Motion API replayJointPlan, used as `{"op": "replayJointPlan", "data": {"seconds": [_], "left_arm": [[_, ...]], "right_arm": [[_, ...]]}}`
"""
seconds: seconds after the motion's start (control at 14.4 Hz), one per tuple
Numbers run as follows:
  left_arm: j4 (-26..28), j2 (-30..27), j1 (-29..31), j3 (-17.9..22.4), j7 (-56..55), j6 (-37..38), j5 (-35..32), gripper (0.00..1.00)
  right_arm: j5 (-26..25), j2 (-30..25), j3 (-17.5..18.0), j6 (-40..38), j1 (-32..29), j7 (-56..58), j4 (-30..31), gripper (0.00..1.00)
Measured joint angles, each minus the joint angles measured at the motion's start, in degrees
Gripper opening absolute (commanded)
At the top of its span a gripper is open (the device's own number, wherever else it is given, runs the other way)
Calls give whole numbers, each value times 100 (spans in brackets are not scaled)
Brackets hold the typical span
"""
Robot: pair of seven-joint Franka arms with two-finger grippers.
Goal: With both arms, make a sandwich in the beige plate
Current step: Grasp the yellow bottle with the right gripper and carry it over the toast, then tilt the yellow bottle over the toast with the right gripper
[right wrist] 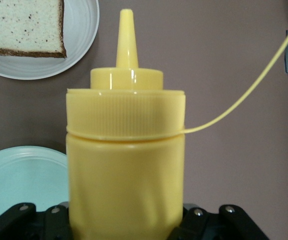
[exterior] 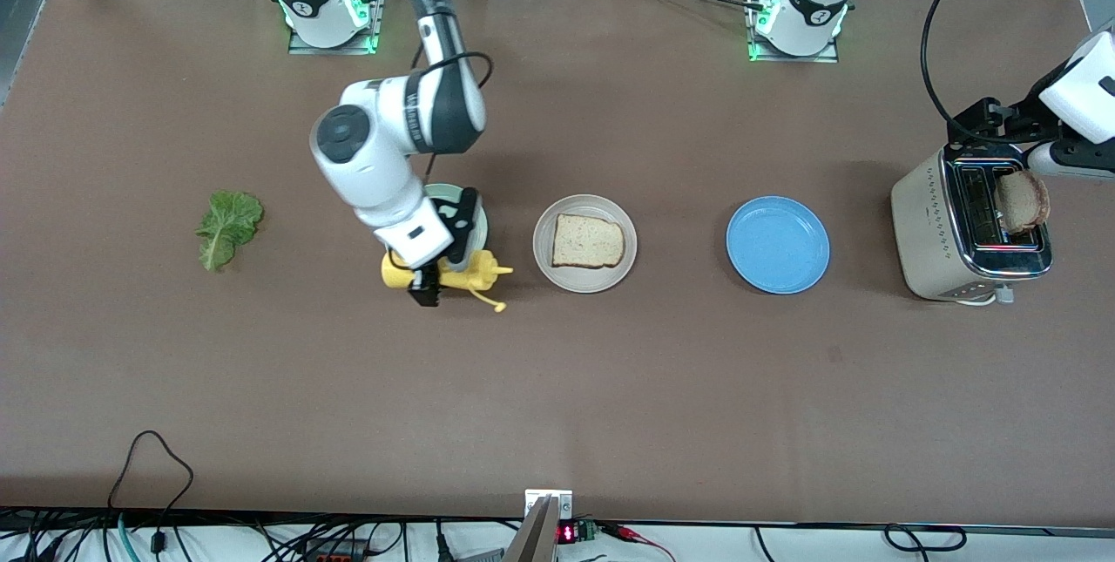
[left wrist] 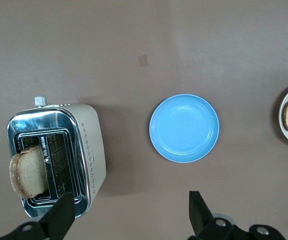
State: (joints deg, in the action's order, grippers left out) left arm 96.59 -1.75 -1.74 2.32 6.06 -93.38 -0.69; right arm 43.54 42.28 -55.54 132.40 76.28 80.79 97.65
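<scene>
One bread slice (exterior: 588, 241) lies on the beige plate (exterior: 557, 270), which also shows in the right wrist view (right wrist: 81, 40) with the slice (right wrist: 24, 25). A second slice (exterior: 1023, 200) stands up out of the toaster (exterior: 936, 235); the left wrist view shows that slice (left wrist: 29, 172) too. The lettuce leaf (exterior: 228, 228) lies toward the right arm's end of the table. My right gripper (exterior: 435, 276) is shut on a yellow squeeze bottle (right wrist: 126, 150), held sideways with its nozzle toward the beige plate. My left gripper (left wrist: 129, 217) hangs open over the toaster's edge.
A mint-green plate (right wrist: 19, 180) sits under the right wrist, beside the bottle. A blue plate (exterior: 778, 245) lies between the beige plate and the toaster (left wrist: 91, 150). The bottle's cap tether (exterior: 495, 304) dangles toward the front camera. Cables run along the table's front edge.
</scene>
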Motion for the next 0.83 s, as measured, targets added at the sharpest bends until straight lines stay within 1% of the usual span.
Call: {"op": "replayJointPlan", "data": {"seconds": [0.14, 0.49, 0.76, 0.83], "left_arm": [[1, 0, 0, 0, 0, 0, 0, 100], [2, 0, 0, -2, 0, 0, 0, 100], [5, 0, 0, -3, 0, 3, 0, 100], [7, 0, 1, -3, 0, 3, 0, 100]], "right_arm": [[-526, 76, 0, 6, 134, -441, -128, 40], [-1613, 244, 9, 5, 451, -1232, -359, 40], [-2279, 619, 27, 4, 933, -1996, -456, 40], [-2442, 741, 29, 4, 1052, -2114, -486, 42]]}}
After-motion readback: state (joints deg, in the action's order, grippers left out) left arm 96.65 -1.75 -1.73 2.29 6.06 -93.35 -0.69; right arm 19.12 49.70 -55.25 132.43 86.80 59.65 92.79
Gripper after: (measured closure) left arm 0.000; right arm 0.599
